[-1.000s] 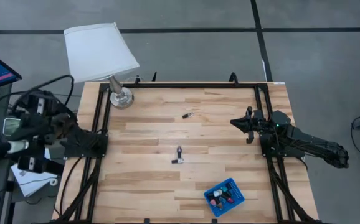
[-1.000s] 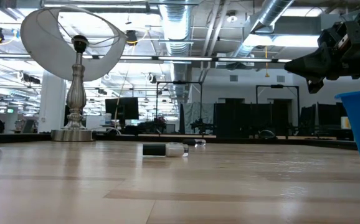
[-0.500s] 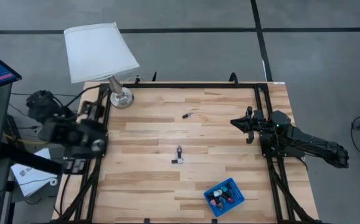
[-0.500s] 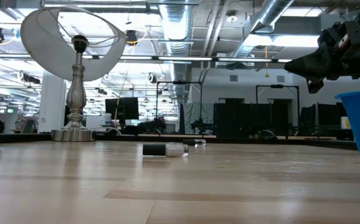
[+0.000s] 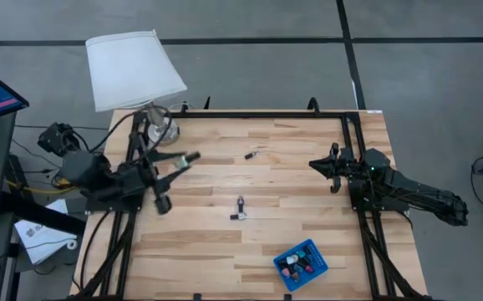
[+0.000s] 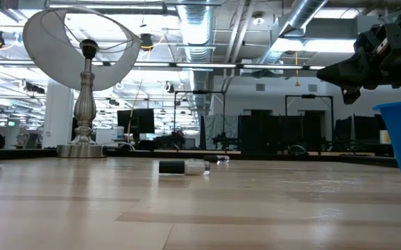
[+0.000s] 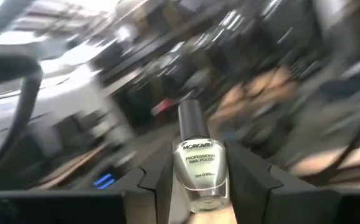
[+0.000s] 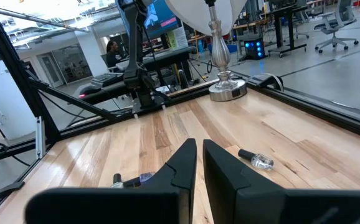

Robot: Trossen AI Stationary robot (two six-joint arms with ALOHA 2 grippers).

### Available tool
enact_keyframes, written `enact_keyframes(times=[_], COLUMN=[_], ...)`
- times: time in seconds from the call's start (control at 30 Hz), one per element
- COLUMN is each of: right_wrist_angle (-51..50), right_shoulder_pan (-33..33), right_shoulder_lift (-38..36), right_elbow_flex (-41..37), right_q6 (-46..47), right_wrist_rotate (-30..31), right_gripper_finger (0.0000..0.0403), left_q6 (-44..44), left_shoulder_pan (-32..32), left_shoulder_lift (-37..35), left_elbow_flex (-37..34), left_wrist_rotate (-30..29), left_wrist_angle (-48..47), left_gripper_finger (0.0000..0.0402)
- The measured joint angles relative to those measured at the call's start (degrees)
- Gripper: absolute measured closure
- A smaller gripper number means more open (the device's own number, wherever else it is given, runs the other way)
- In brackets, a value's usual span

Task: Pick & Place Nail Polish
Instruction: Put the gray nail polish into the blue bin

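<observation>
My left tool (image 7: 200,186) grips a pale nail polish bottle (image 7: 200,165) between its fingers, cap outward, over the table's (image 5: 308,167) left edge near the lamp (image 5: 133,71). My right tool (image 8: 198,163), fingers nearly closed and empty, waits over the right edge. Three bottles (image 5: 239,209) (image 5: 252,155) lie mid-table; others fill the blue tray (image 5: 301,262).

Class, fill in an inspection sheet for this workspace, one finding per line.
Surface: light wooden plank table, black-framed.
Job's things: two dark-capped bottles lying mid-table; small clear bottle lying nearer the lamp; more bottles in the small blue square tray; pale nail polish bottle held.
Clutter: white-shaded lamp at a left corner.
Grippers: left gripper shut on the pale bottle, over the table's left side; right gripper shut, empty, at the right edge.
Cables: dark cables beside the left arm.
Surroundings: grey floor.
</observation>
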Motion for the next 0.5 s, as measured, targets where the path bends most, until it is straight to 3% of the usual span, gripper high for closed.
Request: enact_keyframes(times=[0.23,0.5], right_wrist_angle=[0.0,0.0], right_shoulder_pan=[0.0,0.0], right_shoulder_lift=[0.0,0.0], right_elbow_flex=[0.0,0.0], right_q6=[0.0,0.0], right_wrist_rotate=[0.0,0.0], right_gripper_finger=[0.0381,0.0381], left_q6=[21.9,32.4], left_shoulder_pan=[2.3,13.2], left_shoulder_lift=[2.7,3.5], left_elbow_flex=[0.0,0.0], left_wrist_rotate=[-23.5,-18.9], left_wrist_angle=[0.2,-0.1], left_gripper_finger=[0.0293,0.0293])
